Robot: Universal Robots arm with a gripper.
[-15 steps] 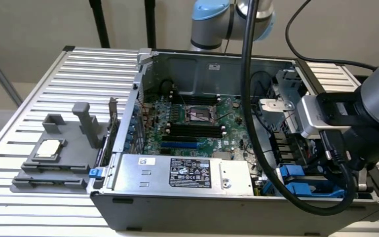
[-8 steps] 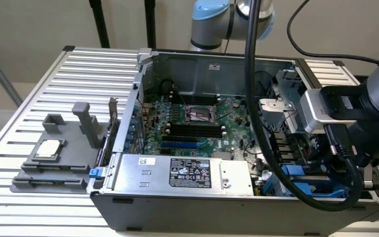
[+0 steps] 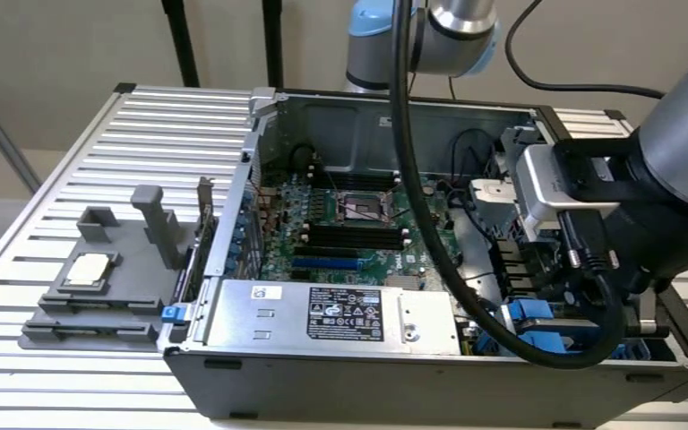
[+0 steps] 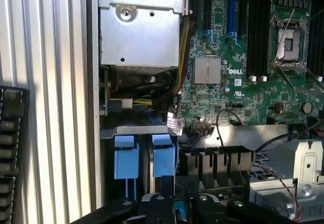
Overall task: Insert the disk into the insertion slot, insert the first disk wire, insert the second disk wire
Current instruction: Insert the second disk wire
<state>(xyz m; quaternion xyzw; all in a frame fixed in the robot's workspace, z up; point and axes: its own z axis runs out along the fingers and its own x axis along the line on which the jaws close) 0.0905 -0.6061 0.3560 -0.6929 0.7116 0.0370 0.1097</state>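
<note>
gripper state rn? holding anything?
Gripper: over the blue tabs of the drive cage inside the computer case, part open; cannot tell whether it is holding anything.

The word "DELL" stood in white letters on the green motherboard (image 4: 243,72), at about three o'clock from the finned silver heatsink (image 4: 207,70). The black-and-white label (image 3: 346,313) on the silver power-supply box (image 3: 320,315) carried print too small to read.
</note>
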